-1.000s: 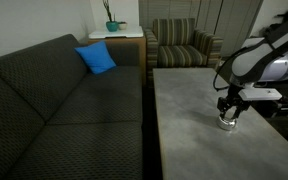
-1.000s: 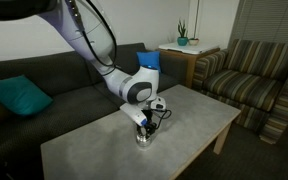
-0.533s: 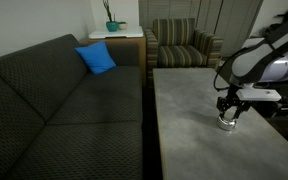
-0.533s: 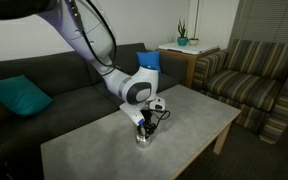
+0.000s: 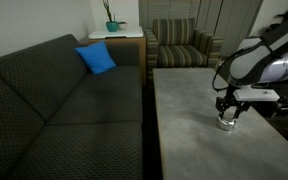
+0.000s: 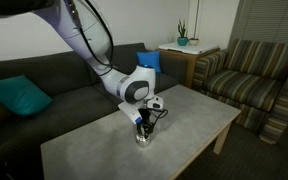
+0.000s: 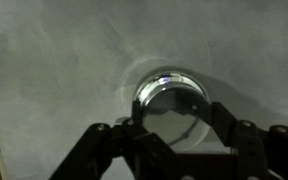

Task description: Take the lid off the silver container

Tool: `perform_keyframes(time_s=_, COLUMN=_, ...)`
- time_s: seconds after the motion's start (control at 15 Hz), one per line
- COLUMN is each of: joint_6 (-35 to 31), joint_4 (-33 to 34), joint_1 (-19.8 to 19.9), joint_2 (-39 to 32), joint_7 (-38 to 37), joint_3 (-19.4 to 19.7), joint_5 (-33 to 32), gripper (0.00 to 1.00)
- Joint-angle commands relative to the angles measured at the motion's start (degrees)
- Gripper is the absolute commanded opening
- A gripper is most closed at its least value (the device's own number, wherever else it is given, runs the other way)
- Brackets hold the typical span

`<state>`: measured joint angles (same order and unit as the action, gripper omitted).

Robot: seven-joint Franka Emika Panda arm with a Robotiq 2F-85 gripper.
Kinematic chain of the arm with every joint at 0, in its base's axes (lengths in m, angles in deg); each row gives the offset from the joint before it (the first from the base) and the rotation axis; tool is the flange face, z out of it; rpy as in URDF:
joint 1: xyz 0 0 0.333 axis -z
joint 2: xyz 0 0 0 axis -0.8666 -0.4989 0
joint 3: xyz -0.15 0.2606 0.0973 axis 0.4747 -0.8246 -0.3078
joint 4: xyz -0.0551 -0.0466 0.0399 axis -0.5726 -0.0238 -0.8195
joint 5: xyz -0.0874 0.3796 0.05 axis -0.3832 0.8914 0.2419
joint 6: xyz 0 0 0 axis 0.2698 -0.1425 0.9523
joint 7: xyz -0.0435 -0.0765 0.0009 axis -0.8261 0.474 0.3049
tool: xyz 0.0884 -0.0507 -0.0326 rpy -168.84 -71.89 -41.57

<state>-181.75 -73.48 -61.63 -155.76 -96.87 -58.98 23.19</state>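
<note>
The silver container [image 5: 226, 125] stands on the grey table [image 5: 194, 100] well in from its edges, and it also shows in an exterior view [image 6: 142, 137]. In the wrist view its round shiny lid [image 7: 170, 92] sits on top, filling the space between the two black fingers. My gripper [image 7: 171, 115] comes straight down over it with a finger pressed against each side of the lid. In both exterior views the gripper [image 5: 227, 116] [image 6: 144, 127] hides only the top of the container. The lid looks seated on the container.
A dark sofa [image 5: 54, 100] runs along the table, with a blue cushion [image 5: 97, 58] and a teal cushion [image 6: 19, 96]. A striped armchair [image 6: 249, 75] stands past the table end. A side table with a plant [image 5: 112, 27] is beside the sofa.
</note>
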Motion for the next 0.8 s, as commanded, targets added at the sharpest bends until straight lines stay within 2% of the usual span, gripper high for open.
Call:
perform_keyframes(time_s=0.0, joint_6=-1.0, joint_4=-2.4, joint_1=-2.6, joint_2=-0.6, joint_7=-3.1, joint_3=1.6, joint_5=-0.5, gripper=0.44)
perform_keyframes(time_s=0.73, joint_6=-9.9, joint_4=-14.5, joint_1=-9.9, joint_2=4.6, joint_7=-11.7, joint_3=5.9, joint_5=-0.5, gripper=0.44)
